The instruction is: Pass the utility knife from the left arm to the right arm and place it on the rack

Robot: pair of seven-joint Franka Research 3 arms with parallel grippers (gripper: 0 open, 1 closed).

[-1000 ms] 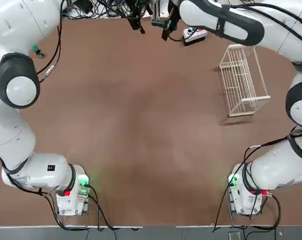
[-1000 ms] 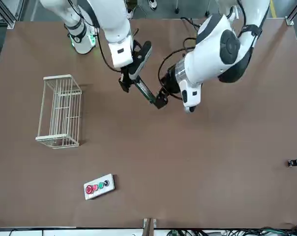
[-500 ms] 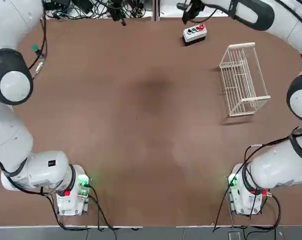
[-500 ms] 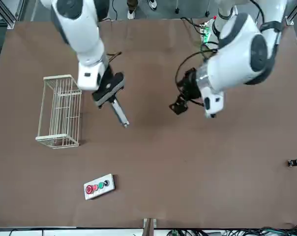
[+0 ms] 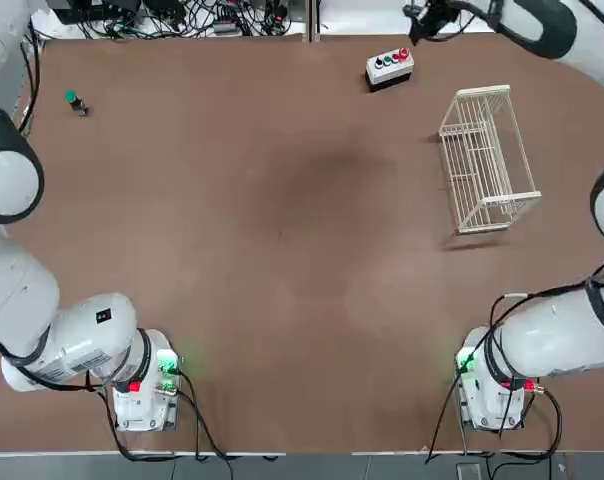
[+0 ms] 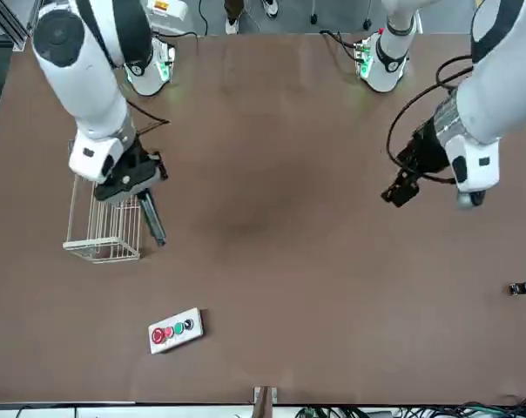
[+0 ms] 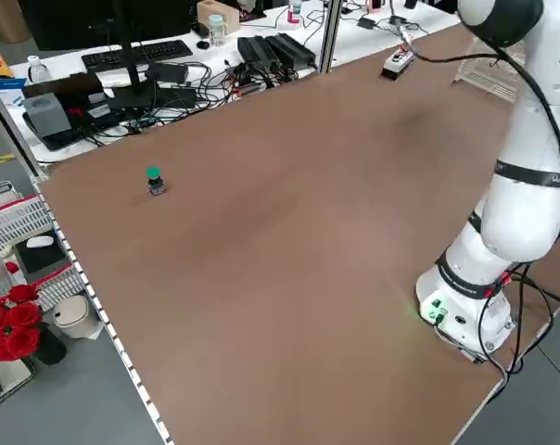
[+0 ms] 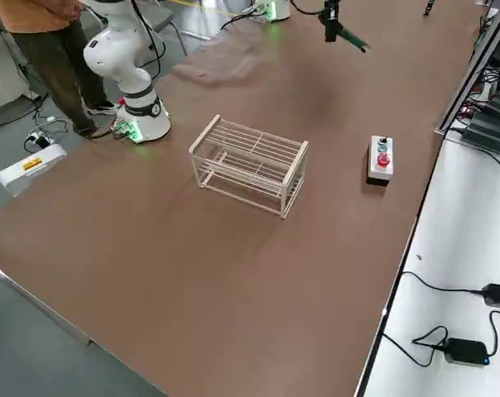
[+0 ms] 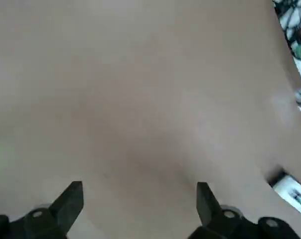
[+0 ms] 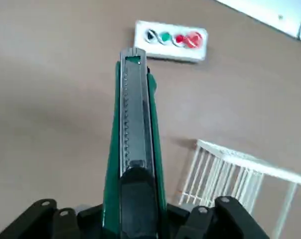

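No readable labels; rack (image 6: 106,213) empty, right claw (image 6: 134,185) clamped on utility knife (image 6: 151,218) beside it, left claw (image 6: 401,185) open, empty above desk (image 6: 272,261).

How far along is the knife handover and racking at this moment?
Handover looks done: the right gripper is shut on the utility knife, while the left gripper is open, empty and apart. In hand: carrying the knife beside the rack. Left: setting it on the rack and releasing.
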